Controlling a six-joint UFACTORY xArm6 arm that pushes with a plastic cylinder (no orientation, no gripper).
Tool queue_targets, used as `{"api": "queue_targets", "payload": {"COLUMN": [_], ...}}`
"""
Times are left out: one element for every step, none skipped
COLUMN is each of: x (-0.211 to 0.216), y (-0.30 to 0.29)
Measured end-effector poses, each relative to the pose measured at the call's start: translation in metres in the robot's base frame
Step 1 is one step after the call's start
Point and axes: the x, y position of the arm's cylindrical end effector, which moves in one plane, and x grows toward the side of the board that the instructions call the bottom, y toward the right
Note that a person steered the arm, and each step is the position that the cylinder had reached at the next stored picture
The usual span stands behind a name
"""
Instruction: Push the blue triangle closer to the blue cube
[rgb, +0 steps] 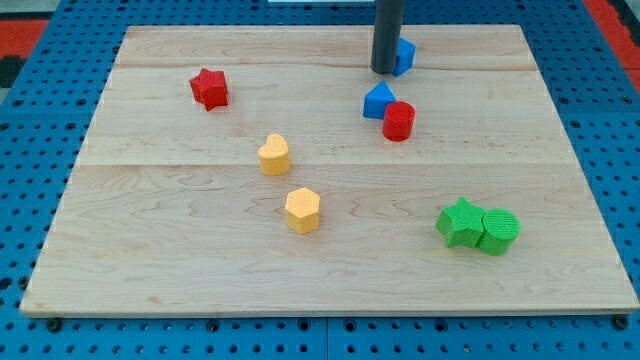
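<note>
My tip (384, 70) stands near the view's top, just left of a blue block (404, 56) that it partly hides; that block looks like the blue cube. Below it sits the blue triangle (377, 101), with a red cylinder (398, 121) touching its lower right side. The tip is a short way above the blue triangle and does not touch it. The wooden board (180, 250) carries all the blocks.
A red star (210, 88) lies at the upper left. A yellow heart-like block (274, 155) and a yellow hexagon (302, 210) sit left of centre. A green star (460, 222) and a green cylinder (498, 231) touch at the lower right.
</note>
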Motion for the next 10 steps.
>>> {"api": "queue_targets", "payload": {"x": [-0.012,0.017,0.055,0.086,0.094,0.087,0.081,0.090,0.068,0.052], "y": [0.017,0.025,0.090,0.048,-0.022,-0.082,-0.106,-0.151,-0.149,-0.069]}}
